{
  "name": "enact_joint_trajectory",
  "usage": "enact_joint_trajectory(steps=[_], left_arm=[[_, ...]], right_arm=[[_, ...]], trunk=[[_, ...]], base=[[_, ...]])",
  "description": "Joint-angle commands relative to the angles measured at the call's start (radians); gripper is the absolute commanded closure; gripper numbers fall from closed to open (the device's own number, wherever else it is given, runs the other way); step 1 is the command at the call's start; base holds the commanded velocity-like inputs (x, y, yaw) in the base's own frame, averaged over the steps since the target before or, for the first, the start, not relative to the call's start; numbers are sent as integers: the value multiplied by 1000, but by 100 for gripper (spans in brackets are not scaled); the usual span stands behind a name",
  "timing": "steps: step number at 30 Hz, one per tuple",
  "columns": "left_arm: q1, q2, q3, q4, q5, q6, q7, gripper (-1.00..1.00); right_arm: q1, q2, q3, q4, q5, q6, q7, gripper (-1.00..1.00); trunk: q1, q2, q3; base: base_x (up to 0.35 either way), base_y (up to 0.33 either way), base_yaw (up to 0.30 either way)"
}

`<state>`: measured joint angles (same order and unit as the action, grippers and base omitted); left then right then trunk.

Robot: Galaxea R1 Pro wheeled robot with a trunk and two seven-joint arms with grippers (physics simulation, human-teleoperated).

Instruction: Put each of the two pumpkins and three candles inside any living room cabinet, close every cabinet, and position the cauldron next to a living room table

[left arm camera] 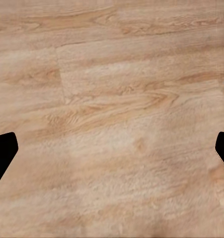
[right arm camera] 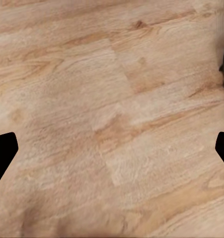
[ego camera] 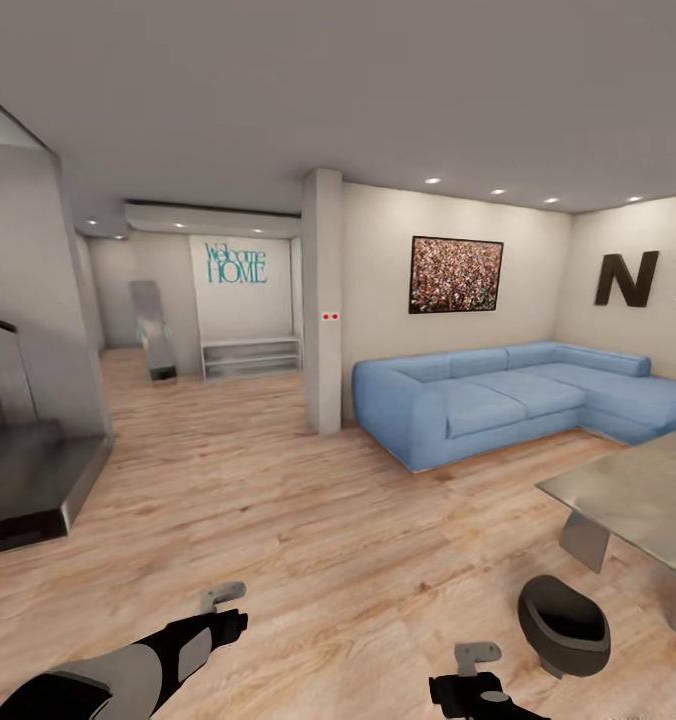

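The small round black cauldron (ego camera: 564, 624) sits on the light wooden floor (ego camera: 328, 540), near on the right, just beside the low table with a shiny grey top (ego camera: 638, 495). A big blue sofa (ego camera: 518, 395) stands far behind. The left gripper (left arm camera: 112, 153) and the right gripper (right arm camera: 112, 153) hang over bare floor, fingers wide apart, holding nothing.

The cauldron (ego camera: 564, 625) sits on the floor (ego camera: 328, 540) at near right, just beside the desk (ego camera: 638, 500); the sofa (ego camera: 518, 395) lies farther back.
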<state>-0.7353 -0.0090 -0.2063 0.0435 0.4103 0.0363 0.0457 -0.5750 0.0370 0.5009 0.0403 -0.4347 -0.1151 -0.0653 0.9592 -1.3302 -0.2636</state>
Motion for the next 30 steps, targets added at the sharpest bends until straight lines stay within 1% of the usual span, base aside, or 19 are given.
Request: enact_joint_trajectory(steps=[1, 30], left_arm=[[-1, 0, -8, 1, 9, 2, 2, -100], [-1, 0, -8, 1, 9, 2, 2, -100]], right_arm=[[-2, 1, 8, 4, -8, -5, 0, -100], [-2, 1, 8, 4, -7, -5, -1, -100]], trunk=[[1, -1, -1], [1, -1, -1]], base=[[310, 151, -282], [314, 143, -282]])
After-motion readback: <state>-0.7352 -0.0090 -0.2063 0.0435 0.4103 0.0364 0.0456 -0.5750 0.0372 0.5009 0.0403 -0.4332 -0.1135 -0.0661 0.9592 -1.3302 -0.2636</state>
